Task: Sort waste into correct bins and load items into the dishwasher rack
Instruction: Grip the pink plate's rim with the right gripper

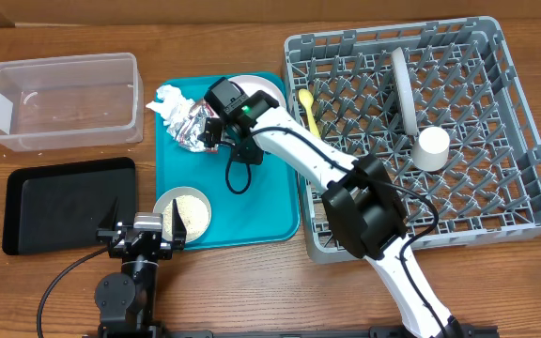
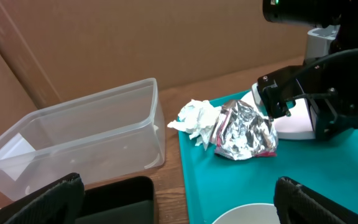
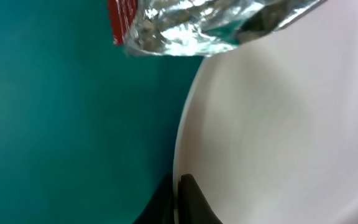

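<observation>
Already cup [image 1: 431,147] in rack [image 1: 392,38]; right gripper [image 3: 178,199] tight on white plate [image 3: 278,124], left gripper [image 1: 146,225] wide.

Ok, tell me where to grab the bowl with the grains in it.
Take the small pale bowl by its rim, coming straight down from above with one finger inside and one outside. It sits upright and open-topped on the teal tray with loose grains inside, so a level rim pinch probably keeps them in.
</observation>
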